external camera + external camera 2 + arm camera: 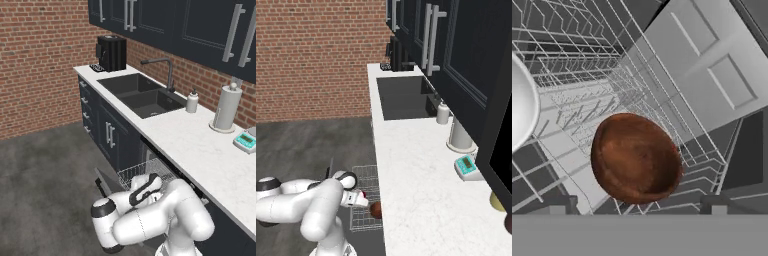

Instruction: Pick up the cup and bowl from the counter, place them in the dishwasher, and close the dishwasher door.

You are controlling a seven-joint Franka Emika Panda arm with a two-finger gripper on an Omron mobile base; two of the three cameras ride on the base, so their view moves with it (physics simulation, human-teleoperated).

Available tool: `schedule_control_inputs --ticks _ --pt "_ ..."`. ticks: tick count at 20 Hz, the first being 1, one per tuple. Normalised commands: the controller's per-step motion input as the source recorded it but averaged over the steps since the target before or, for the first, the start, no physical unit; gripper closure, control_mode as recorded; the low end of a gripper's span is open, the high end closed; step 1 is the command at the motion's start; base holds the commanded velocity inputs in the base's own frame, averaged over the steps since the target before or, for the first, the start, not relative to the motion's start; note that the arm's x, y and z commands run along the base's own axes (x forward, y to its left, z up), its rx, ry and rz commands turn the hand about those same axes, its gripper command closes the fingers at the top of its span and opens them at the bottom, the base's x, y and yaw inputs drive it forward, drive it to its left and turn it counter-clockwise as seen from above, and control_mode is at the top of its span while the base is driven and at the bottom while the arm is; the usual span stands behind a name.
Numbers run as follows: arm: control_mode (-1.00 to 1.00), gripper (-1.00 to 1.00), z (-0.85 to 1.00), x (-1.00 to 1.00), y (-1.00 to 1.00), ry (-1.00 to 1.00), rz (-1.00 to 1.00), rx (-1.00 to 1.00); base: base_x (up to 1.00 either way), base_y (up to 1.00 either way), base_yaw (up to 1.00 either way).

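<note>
Fingers stand spread wide: in the hand view the two dark tips (557, 205) sit far apart at the lower edge, one to each side of the bowl (636, 157), and neither visibly touches it. The gripper (634, 207) holds nothing. The bowl, dark brown, lies tilted against the light-grey wire rack (587, 85) of the dishwasher (150, 167), its hollow side toward the hand. At the left edge of that view a white curved shape (519, 105) shows in the rack beside the bowl; I take it for the cup's inside but cannot be sure. From the right base view the bowl (376, 209) rests at the rack's (367, 200) near corner, just below the counter edge, with a small patch of red (364, 194) beside the hand. The rack is pulled out, the dishwasher door (107, 184) open. The counter (200, 145) above carries a paper-towel roll (226, 107), a soap bottle (192, 101) and a small scale (245, 141).
</note>
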Motion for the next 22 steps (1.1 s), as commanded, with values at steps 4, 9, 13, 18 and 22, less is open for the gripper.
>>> schedule_control_inputs --ticks 4,9,13,18,22 --pt "-1.00 -1.00 0.94 0.06 0.00 0.14 0.00 0.12 0.00 0.00 0.00" --pt "-1.00 -1.00 1.00 0.00 0.06 0.12 0.00 0.13 0.00 0.00 0.00" --pt "-1.00 -1.00 1.00 0.00 0.37 0.22 0.00 0.08 0.00 0.00 0.00" --pt "-1.00 -1.00 1.00 0.00 0.72 0.31 0.00 0.04 0.00 0.00 0.00" --pt "-1.00 -1.00 1.00 0.02 0.99 0.40 0.00 0.00 0.00 0.00 0.00"
